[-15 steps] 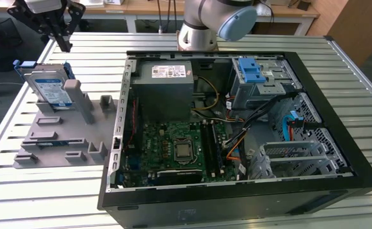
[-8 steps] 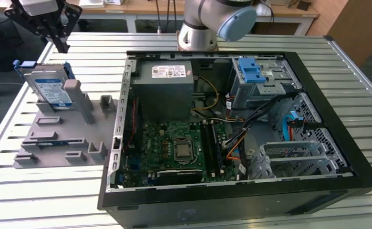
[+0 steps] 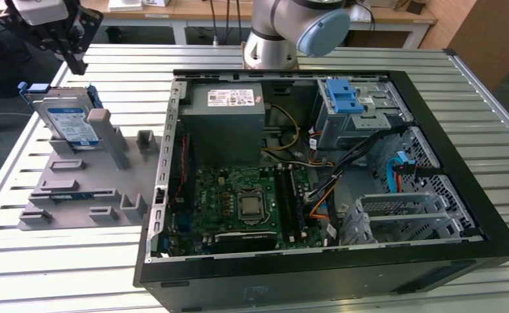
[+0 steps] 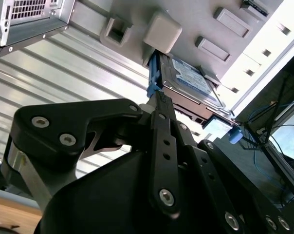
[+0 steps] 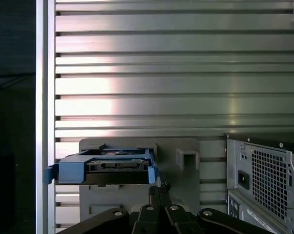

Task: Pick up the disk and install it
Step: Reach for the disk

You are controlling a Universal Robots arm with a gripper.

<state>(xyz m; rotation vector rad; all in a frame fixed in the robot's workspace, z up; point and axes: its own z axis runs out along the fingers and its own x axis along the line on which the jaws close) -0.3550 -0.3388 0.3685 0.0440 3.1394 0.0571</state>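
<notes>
The disk point(image 3: 70, 124) leans upright in a grey holder point(image 3: 76, 195) on the slatted bench point(image 3: 54, 274), just outside the open computer case point(image 3: 342, 274). The holder's grey post point(image 3: 100, 122) stands between disk and case. The pincer point(image 3: 74, 62) hangs above the disk, apart from it, clenched on nothing.
</notes>
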